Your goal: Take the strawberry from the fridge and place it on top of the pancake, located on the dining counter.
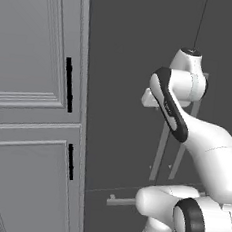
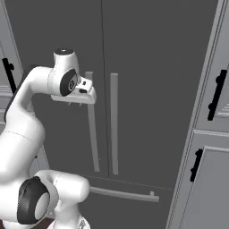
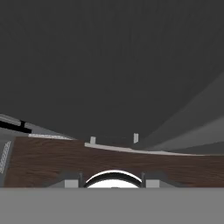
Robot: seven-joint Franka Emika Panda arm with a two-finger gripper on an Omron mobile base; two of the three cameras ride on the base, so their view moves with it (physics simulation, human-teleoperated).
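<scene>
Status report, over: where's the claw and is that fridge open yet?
Claw open, empty, at the left grey bar handle. Tall dark grey double-door fridge closed. Nothing in the way.

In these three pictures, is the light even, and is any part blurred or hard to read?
Left base view: flat, even light, sharp edges, no glare on the fridge. Right base view: the same, with soft shading on the arm and clear vertical handles. Hand view: dim; the fridge door is a dark grainy surface with little detail, and the gripper sits low at the frame's bottom, so its state is hard to read.
</scene>
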